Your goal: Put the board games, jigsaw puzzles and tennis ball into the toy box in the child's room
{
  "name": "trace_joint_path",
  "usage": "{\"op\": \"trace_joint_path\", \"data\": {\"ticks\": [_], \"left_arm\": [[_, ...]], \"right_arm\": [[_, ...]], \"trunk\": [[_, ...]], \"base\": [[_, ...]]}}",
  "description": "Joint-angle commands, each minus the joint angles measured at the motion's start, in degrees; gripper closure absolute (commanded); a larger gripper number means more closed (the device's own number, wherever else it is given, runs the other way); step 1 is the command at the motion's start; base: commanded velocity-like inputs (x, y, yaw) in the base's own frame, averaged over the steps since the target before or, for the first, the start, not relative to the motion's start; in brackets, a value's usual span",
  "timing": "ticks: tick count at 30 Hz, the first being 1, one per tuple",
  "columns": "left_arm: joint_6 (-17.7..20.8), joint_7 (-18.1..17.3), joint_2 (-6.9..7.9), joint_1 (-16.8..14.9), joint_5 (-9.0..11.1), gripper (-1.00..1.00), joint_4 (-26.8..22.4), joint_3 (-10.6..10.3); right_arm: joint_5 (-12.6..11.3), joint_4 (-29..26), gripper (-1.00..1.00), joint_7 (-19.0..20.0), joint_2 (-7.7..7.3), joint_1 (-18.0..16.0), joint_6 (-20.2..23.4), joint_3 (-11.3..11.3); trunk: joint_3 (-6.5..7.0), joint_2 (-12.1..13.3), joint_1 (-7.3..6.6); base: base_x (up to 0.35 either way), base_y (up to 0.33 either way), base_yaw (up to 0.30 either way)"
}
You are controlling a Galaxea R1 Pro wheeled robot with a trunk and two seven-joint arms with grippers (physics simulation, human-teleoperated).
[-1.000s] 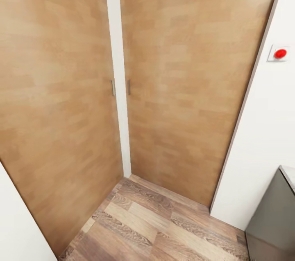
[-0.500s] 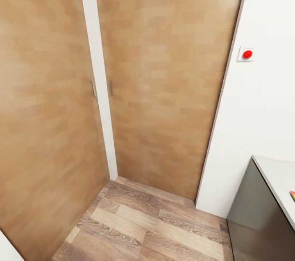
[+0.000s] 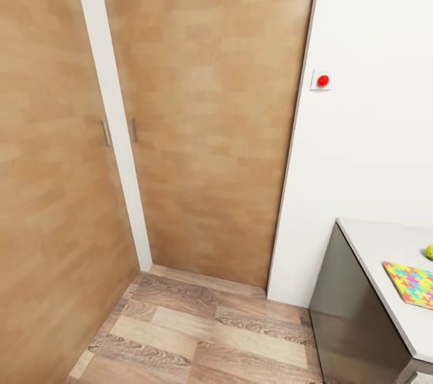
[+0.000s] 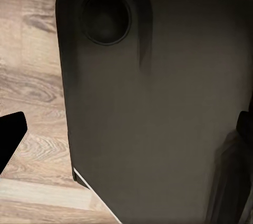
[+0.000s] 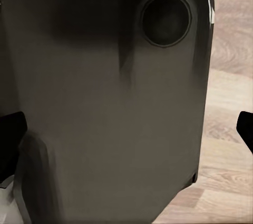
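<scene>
The left gripper's dark fingertip (image 4: 11,137) and the right gripper's fingertip (image 5: 245,128) are showing at the picture edges beside the robot's dark body (image 4: 158,103); jaw opening cannot be told. In the head view, a jigsaw puzzle (image 3: 414,283) is lying on the table (image 3: 373,245) (tennis ball (image 3: 429,251) just beyond it). Wooden doors (image 3: 204,119), a white wall (image 3: 373,149) and wood-plank floor (image 3: 198,330) are surrounding it.

Jigsaw puzzle (image 3: 414,283) + tennis ball (image 3: 429,251) on table (image 3: 385,245), rt edge.
</scene>
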Motion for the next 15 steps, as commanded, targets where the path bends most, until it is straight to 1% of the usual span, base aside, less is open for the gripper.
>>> {"op": "trace_joint_path", "data": {"ticks": [1,11,15], "left_arm": [[-0.05,0.0,-0.1,0.01,0.03,-1.0,-0.04,0.08],[-0.3,0.0,-0.38,0.01,0.11,-1.0,-0.04,0.38],[-1.97,0.0,-0.42,0.01,0.48,-1.0,-0.04,0.71]], "right_arm": [[-0.1,0.0,-1.0,-0.02,0.01,-0.01,-0.17,-0.03],[-0.1,-0.01,-1.0,-0.02,0.04,-0.01,-0.22,-0.12],[0.0,-0.01,-1.0,-0.02,0.12,-0.01,-0.27,-0.16]], "trunk": [[-0.04,-0.02,0.0],[-0.04,-0.02,0.0],[-0.04,-0.02,0.0]], "base": [[0.0,0.0,-0.261],[0.0,0.0,-0.254],[0.0,0.0,-0.071]]}}
